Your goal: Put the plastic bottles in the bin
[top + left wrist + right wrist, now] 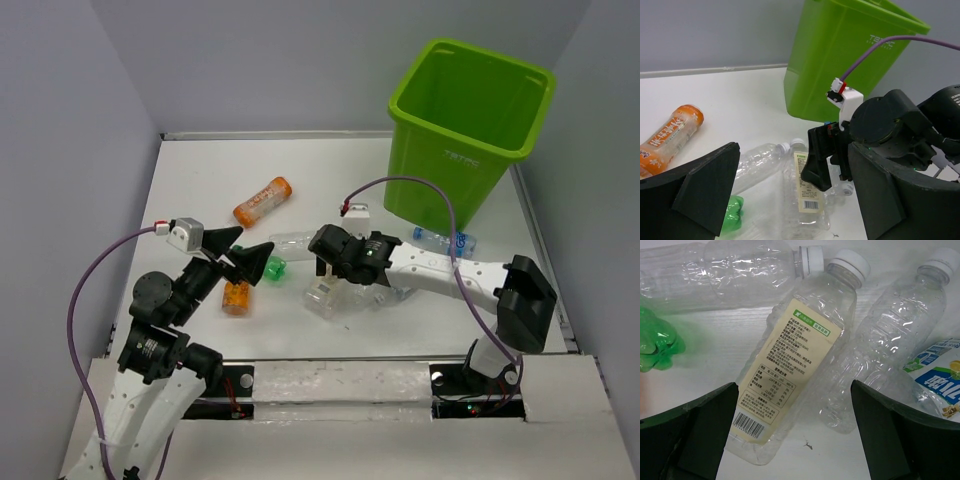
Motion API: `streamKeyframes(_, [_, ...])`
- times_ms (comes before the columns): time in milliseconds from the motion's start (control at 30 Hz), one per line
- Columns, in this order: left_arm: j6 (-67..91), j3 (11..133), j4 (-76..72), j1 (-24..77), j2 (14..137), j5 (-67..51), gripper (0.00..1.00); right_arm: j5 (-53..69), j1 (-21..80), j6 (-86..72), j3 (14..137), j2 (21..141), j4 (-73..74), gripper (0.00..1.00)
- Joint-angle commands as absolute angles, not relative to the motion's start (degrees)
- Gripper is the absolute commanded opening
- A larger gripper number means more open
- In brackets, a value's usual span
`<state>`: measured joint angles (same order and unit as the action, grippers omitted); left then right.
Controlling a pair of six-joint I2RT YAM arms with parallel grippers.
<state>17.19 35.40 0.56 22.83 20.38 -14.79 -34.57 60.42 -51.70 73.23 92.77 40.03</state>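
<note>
The lime-green bin [470, 130] stands at the back right; it also shows in the left wrist view [840, 60]. My right gripper [328, 272] is open and empty. It hovers over a clear bottle with a cream label [790, 365], with another clear bottle [885, 345] beside it and a third [730, 270] behind. A green bottle [276, 268] and an orange bottle [237, 296] lie by my left gripper [240, 250], which is open and empty above the table. A second orange bottle [263, 201] lies farther back. A blue-labelled bottle [445, 240] lies at the bin's foot.
White walls edge the table on the left, back and right. A purple cable [420, 185] loops from my right wrist up in front of the bin. My right arm [450, 272] stretches across the table's right half.
</note>
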Motion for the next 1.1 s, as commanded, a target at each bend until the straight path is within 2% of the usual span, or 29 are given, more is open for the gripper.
streamKeyframes(0, [16.3, 37.8, -0.9, 23.4, 19.8, -15.0, 0.99, -37.5, 60.7, -55.0, 76.0, 95.8, 40.2, 1.0])
streamKeyframes(433, [16.5, 37.6, -1.6, 24.1, 20.3, -16.4, 0.99, -36.3, 59.6, -59.3, 76.1, 103.2, 38.1, 1.0])
streamKeyframes(533, [16.5, 37.6, -1.6, 24.2, 20.4, -16.3, 0.99, -35.5, 59.1, -60.5, 75.4, 103.6, 37.4, 0.96])
streamKeyframes(633, [16.5, 37.5, -1.6, 24.3, 20.6, -16.3, 0.99, -36.0, 59.1, -61.7, 74.5, 103.3, 37.0, 0.91])
streamKeyframes(767, [16.6, 37.5, -1.8, 24.3, 20.9, -16.4, 0.99, -37.4, 59.1, -62.6, 73.9, 101.2, 37.2, 0.75])
streamKeyframes(900, [16.7, 37.4, -1.9, 24.3, 21.4, -16.4, 0.99, -39.3, 59.1, -62.9, 73.1, 98.0, 37.7, 0.71])
streamKeyframes(1067, [16.8, 37.4, -2.0, 24.2, 22.2, -16.3, 0.99, -41.0, 59.7, -63.5, 72.5, 93.4, 38.7, 0.59])
